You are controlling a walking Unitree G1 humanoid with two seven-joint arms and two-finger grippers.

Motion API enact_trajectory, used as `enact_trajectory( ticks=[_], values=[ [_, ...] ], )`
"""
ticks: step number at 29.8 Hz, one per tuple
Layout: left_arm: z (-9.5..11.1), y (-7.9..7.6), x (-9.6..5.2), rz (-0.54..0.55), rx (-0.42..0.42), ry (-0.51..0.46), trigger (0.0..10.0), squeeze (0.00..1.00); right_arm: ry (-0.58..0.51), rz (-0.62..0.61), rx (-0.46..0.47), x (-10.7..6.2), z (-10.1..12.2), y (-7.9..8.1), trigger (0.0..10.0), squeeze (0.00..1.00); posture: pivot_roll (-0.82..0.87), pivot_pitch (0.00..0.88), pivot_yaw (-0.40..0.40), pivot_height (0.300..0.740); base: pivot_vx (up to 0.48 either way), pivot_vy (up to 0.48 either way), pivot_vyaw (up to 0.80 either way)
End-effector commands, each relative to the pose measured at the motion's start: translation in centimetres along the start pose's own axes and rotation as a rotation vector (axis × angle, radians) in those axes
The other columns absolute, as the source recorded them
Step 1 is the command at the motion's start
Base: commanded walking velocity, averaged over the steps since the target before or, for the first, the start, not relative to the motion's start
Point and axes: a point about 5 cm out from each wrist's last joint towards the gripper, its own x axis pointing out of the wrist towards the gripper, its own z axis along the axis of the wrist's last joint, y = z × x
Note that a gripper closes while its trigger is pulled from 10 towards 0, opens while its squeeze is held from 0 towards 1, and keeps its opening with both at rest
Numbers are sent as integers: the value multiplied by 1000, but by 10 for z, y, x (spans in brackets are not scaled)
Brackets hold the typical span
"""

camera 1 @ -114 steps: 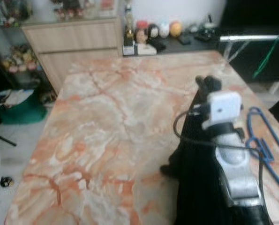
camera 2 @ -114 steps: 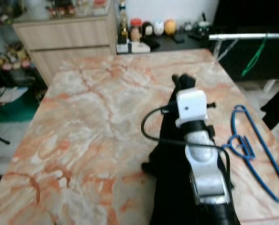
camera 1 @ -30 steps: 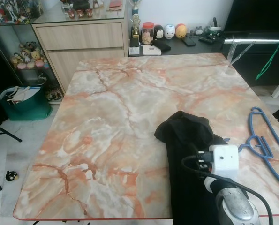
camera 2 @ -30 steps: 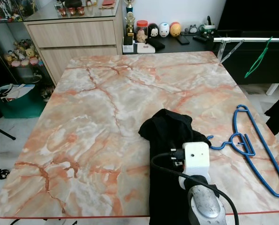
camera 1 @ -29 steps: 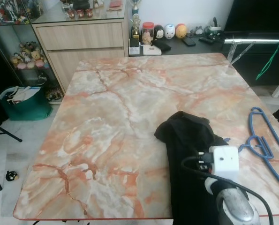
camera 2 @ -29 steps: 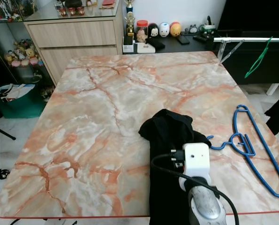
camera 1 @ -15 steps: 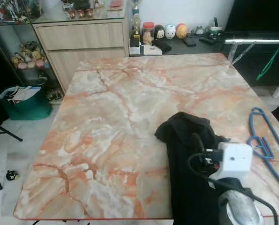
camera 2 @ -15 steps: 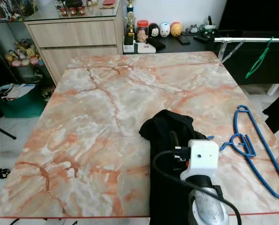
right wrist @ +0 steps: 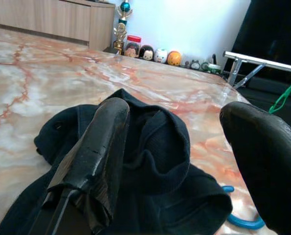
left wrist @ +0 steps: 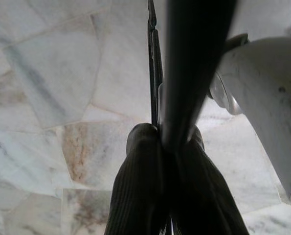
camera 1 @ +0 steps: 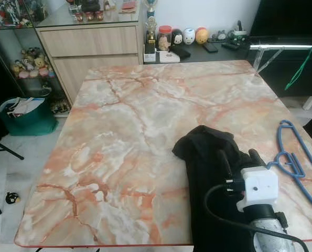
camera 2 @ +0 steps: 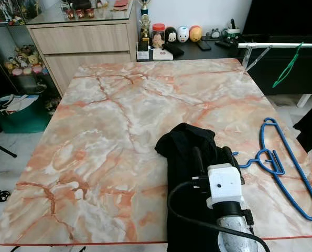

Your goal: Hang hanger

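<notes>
Right gripper (camera 2: pixel 213 153), fingers spread wide, is held over one crumpled black cloth (camera 2: pixel 190 144) on a marble table (camera 2: pixel 108 131); one thin blue wire hanger (camera 2: pixel 273 157) lies just beside it, to its right.

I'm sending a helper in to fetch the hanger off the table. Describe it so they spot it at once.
Start at the big orange-veined marble table and go to its right edge, beside the heap of black clothing. The blue hanger lies flat there, thin and wiry, its hook pointing left toward the clothing. It is the only blue thing on the tabletop; a green hanger hangs on the metal rail beyond.
</notes>
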Motion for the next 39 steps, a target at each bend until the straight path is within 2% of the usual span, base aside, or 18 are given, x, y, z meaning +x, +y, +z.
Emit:
enact_trajectory(
  ticks=[1,12,24,39],
  values=[
    [-2,4,0,15,-3,2,10000,0,-10,-13,0,2,-1,-2,10000,0,1,0,43,740,0,0,0],
    [-1,3,0,3,-8,-8,10000,0,-68,-31,34,14,4,7,10000,0,3,0,50,740,0,0,0],
    [-2,3,0,2,-10,-8,10000,0,-68,-25,43,17,2,9,10000,0,5,0,48,740,-220,0,0],
    [-2,4,0,2,-7,-8,10000,0,-78,-45,45,21,3,3,10000,0,6,0,50,740,-224,0,0]
  ],
)
